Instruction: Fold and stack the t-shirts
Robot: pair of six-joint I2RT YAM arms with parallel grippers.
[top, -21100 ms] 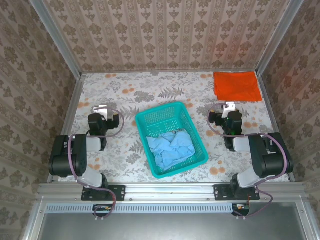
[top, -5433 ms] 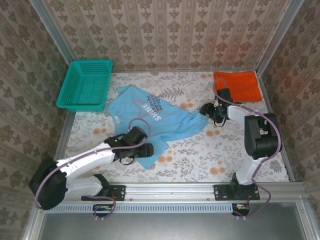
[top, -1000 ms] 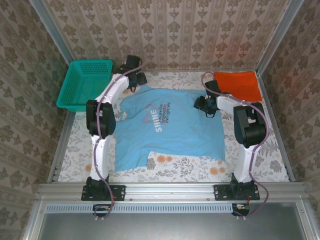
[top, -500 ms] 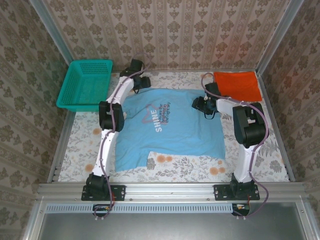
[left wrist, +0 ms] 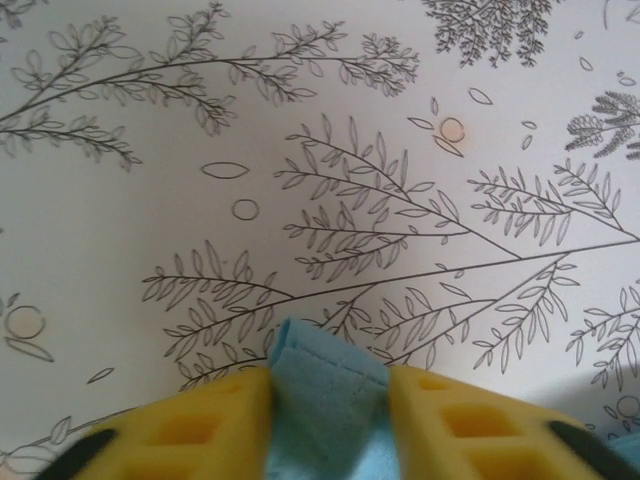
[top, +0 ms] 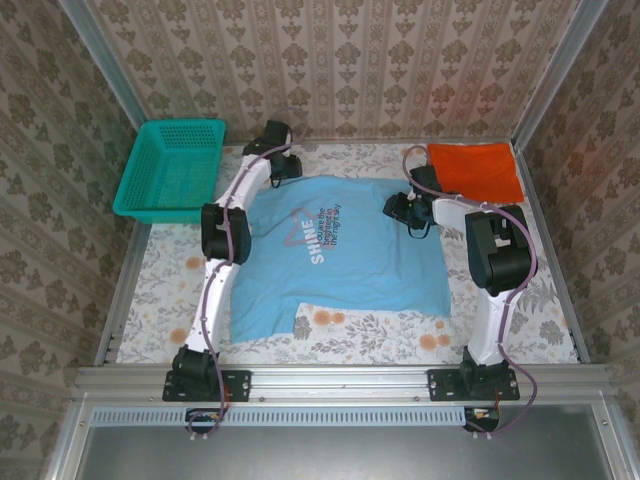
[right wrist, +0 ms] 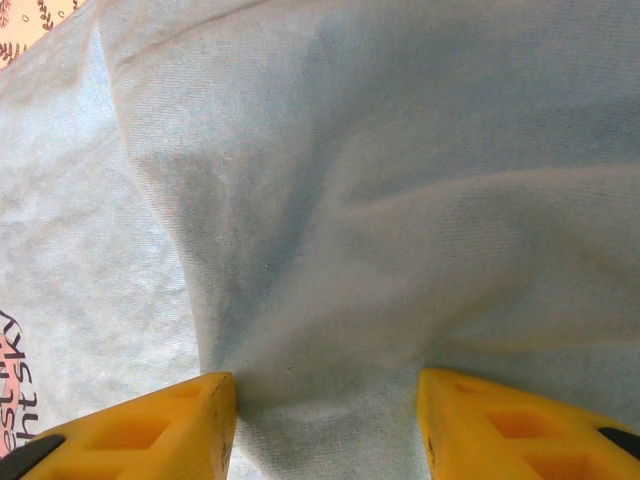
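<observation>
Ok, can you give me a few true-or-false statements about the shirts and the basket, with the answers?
The blue shirt lies spread flat on the table. True.
The orange shirt is in the basket. False: it lies folded at the table's far right corner.
The left gripper is closing on an edge of the blue shirt. True.
The basket stands mid-table. False: it is at the far left corner.
The blue shirt's print faces down. False: it faces up.

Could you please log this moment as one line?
left hand: closing on blue tee edge | right hand: on blue tee, grip unclear | orange tee: folded, far right
</observation>
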